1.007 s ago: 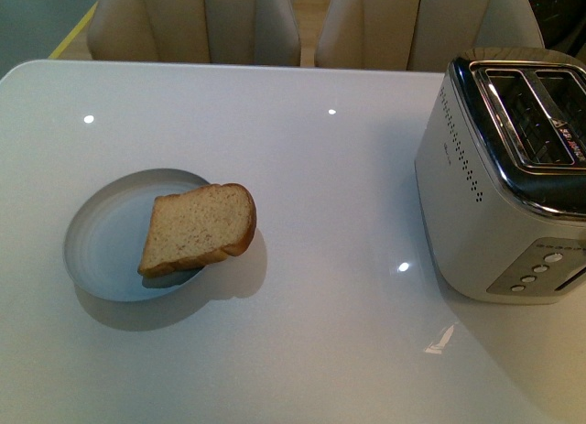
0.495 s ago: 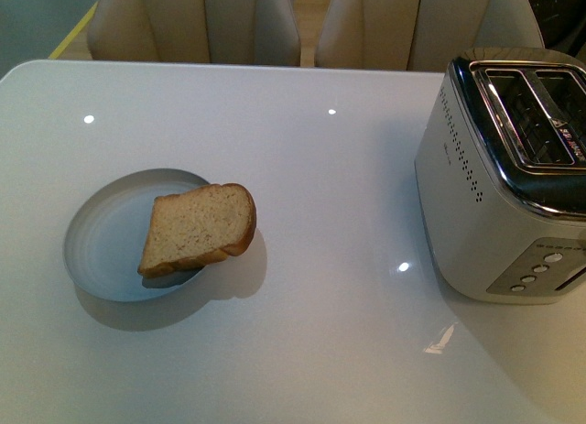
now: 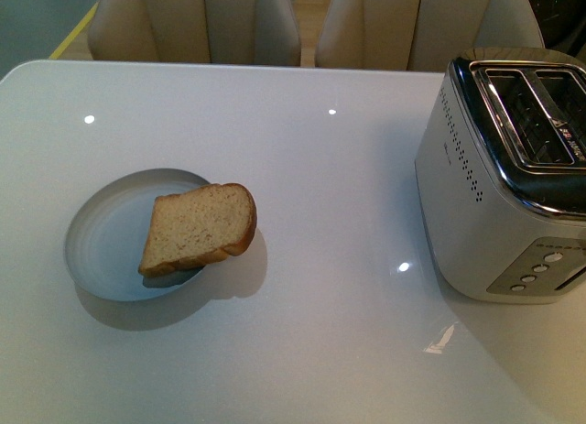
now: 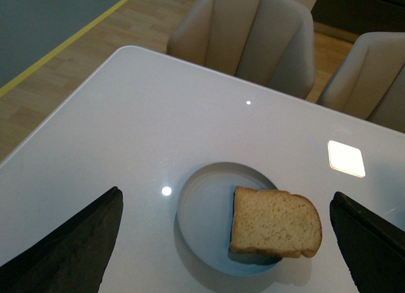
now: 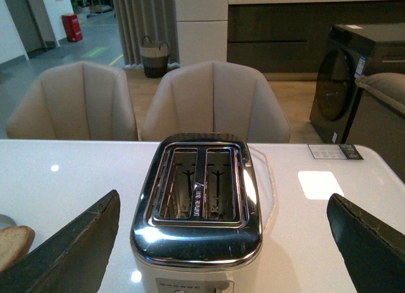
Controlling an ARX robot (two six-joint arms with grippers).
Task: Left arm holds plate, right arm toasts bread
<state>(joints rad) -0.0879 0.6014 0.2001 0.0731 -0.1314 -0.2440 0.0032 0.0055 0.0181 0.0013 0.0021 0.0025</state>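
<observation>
A pale blue-grey plate lies on the white table at the left. A slice of brown bread rests on its right part and overhangs the rim. No arm shows in the front view. In the left wrist view the plate and bread lie between and beyond my open left gripper; its dark fingers are wide apart and above the table. My right gripper is open, its fingers flanking the toaster from a distance. The bread's edge shows at the side.
A silver two-slot toaster stands at the table's right edge, slots up and empty. Beige chairs stand behind the far table edge. A dark appliance stands on the floor beyond.
</observation>
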